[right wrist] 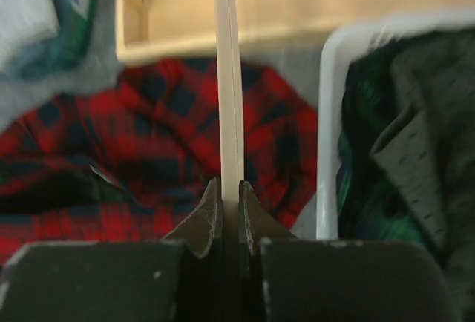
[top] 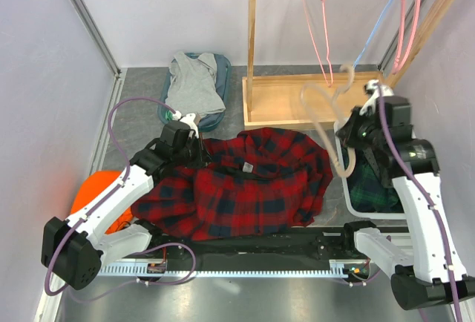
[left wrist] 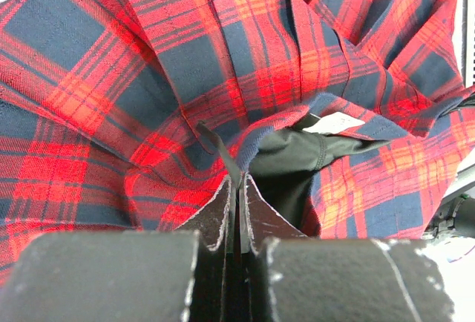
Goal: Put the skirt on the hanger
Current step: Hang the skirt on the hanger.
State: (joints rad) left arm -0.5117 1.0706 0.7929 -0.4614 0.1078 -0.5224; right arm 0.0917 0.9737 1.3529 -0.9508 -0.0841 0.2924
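Top external view: the skirt (top: 245, 181) lies bunched on the table, spreading away from the left gripper (top: 190, 122) toward the right arm. Its far-left part sits at that gripper's tips.

Left wrist view: the left gripper (left wrist: 236, 185) is pinched tight on a thin dark loop (left wrist: 219, 151) at the waistband. Just beyond the tips the waist gapes, showing black lining (left wrist: 297, 162) and a white label (left wrist: 338, 123).

Right wrist view: the right gripper (right wrist: 230, 188) is clamped on the pale hanger (right wrist: 228, 77), which rises straight out from between the jaws. The skirt lies beyond and to the left of these jaws, and a white bin (right wrist: 326, 114) of dark clothes is to their right. In the overhead view the hanger is blurred and its shape is unclear.

Handling assessment:
- The skirt is soft woven plaid, pleated and limp. It should sag and fold from any single hold.
- It is probably light, but bulky enough to drag on the table.
- The loop is a narrow purchase and could slip or twist.
- The waistband beside the loop is the firmer hold and keeps the opening presented.
- The hanger is stiff and smooth, so cloth may slide off unless it is clipped or draped evenly.
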